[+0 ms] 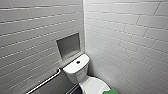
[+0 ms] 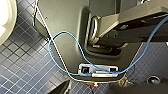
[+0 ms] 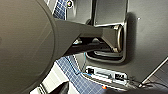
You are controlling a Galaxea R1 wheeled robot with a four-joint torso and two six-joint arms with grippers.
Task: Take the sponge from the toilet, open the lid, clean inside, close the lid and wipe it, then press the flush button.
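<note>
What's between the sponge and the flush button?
Head view: nothing loose. Below the flush button comes the tank front, then bare white lid up to the sponge.

No legible text, no labels, brands, numbers or signs

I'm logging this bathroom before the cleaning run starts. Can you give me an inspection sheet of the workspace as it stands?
surface: floor of small dark blue square tiles, bare where it can be seen.
job's things: toilet in the corner; lid down; green sponge on the lid, cut off by the picture's lower edge; flush button on the tank top.
clutter: nothing seen.
grippers: open or shut cannot be told.
cables: blue cable looping loosely across the robot's dark body.
surroundings: white tiled walls, recessed niche above the tank, grab bar on the left wall.
</note>
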